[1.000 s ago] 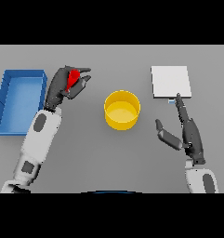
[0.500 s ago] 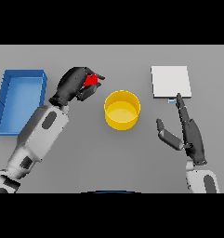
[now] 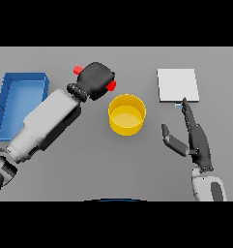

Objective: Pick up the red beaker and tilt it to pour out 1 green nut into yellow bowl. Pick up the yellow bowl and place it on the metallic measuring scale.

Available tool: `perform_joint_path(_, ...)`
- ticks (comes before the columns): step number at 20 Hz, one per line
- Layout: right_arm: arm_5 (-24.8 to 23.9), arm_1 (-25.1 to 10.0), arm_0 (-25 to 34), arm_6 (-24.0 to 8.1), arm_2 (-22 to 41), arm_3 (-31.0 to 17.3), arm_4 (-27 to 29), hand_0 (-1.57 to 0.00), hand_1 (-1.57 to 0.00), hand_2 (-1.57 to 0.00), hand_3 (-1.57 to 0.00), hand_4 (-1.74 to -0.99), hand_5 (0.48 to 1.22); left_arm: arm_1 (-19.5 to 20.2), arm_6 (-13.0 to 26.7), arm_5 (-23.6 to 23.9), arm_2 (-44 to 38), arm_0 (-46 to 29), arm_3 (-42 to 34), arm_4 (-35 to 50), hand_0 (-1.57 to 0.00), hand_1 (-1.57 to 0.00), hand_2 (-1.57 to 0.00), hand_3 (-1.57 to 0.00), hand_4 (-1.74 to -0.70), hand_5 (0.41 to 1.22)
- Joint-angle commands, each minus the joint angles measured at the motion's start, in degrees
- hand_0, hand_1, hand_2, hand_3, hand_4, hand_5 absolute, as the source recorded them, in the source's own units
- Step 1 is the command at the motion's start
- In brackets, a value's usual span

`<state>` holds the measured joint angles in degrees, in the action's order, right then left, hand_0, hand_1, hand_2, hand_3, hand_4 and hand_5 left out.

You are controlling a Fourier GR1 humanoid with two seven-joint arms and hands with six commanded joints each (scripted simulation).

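The largest thing before me is the flat grey table (image 3: 89, 179), which carries everything else. At its far left edge sits a blue rectangular tray (image 3: 21, 80) with raised walls, lying flat and partly cut off by the edge of the view. Toward the far right lies the metallic measuring scale (image 3: 178, 85), a pale square plate flat on the table. Between them, near the middle, stands the round yellow bowl (image 3: 127, 114), upright, its inside visible from above; nothing lies in it. My left arm reaches in from the lower left, and my left robot hand (image 3: 96, 80) is raised just beside the bowl's upper left rim, its dark fingers clenched around the red beaker (image 3: 110, 85). The beaker is mostly hidden inside that grasp: only a red bit shows at the hand's upper left and another at its right side, toward the bowl. My right robot hand (image 3: 195, 140) rests at the lower right of the table with fingers straight and released, the longest fingertip reaching up to the scale's near edge.
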<state>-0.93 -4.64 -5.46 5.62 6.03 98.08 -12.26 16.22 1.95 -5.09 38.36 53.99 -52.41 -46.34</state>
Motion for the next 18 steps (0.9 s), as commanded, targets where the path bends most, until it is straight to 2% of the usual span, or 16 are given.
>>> perform_joint_path(1,0.3,0.2,-0.4,0.6,0.3,0.3,0.2,0.0,0.0,0.0,0.0,-1.258,0.697,0.1,-0.3,-1.5,2.0,1.0,0.6,-1.5,-1.57,-1.57,-1.57,-1.57,-1.61,1.206)
perform_joint_path(3,-0.7,0.4,-0.4,0.5,0.2,0.1,-0.7,0.0,0.0,0.0,0.0,-1.245,0.679,0.2,-0.3,-5.4,5.3,4.3,1.9,-3.6,-1.57,-1.57,-1.57,-1.57,-1.66,1.212)
perform_joint_path(6,-1.1,1.0,0.0,-0.6,-0.4,0.0,0.3,0.0,0.0,0.0,0.0,-1.22,0.657,-1.3,-1.7,-8.2,9.2,7.8,4.3,-5.1,-1.57,-1.57,-1.57,-1.57,-1.69,1.216)
perform_joint_path(7,-1.2,1.2,0.6,-0.1,-0.2,-1.1,-0.1,0.0,0.0,0.0,0.0,-1.209,0.654,-1.3,-2.3,-8.7,10.7,8.7,5.4,-5.9,-1.57,-1.57,-1.57,-1.57,-1.7,1.217)
perform_joint_path(10,-1.7,1.1,-0.9,1.7,0.5,0.1,-1.4,0.0,0.0,0.0,0.0,-1.195,0.647,-2.2,-2.3,-11.3,15.2,12.0,7.1,-8.6,-1.57,-1.57,-1.57,-1.57,-1.72,1.219)
perform_joint_path(15,-2.2,1.4,0.7,-0.4,0.1,-0.6,-1.3,0.0,0.0,0.0,0.0,-1.179,0.635,-2.2,-3.6,-12.4,22.1,15.3,8.5,-12.6,-1.57,-1.57,-1.57,-1.57,-1.73,1.22)
perform_joint_path(18,-2.2,1.5,-0.5,0.3,0.2,-0.4,-1.4,0.0,0.0,0.0,0.0,-1.169,0.624,-2.8,-5.3,-10.7,26.6,17.5,9.8,-15.5,-1.57,-1.57,-1.57,-1.57,-1.74,1.221)
